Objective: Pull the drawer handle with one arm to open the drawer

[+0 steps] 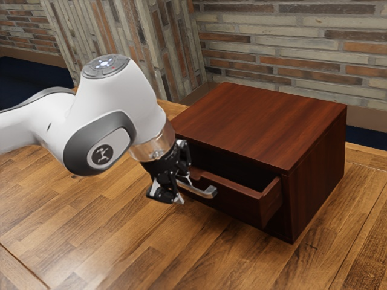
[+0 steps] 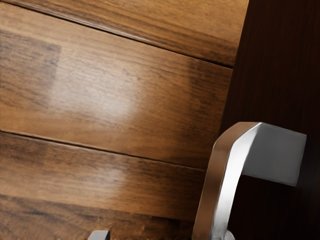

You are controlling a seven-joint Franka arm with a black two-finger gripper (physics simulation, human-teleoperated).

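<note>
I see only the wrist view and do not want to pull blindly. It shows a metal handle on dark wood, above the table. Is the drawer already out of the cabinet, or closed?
Observer: In the exterior view the drawer stands partly out of the cabinet.
Operator: Where on the handle is the gripper?
Observer: The gripper is at the end of the handle toward the exterior view's left, not at its middle.
Operator: And how does the arm come in?
Observer: The arm comes from the exterior view's left, with its hand pointing down toward the table.
</note>
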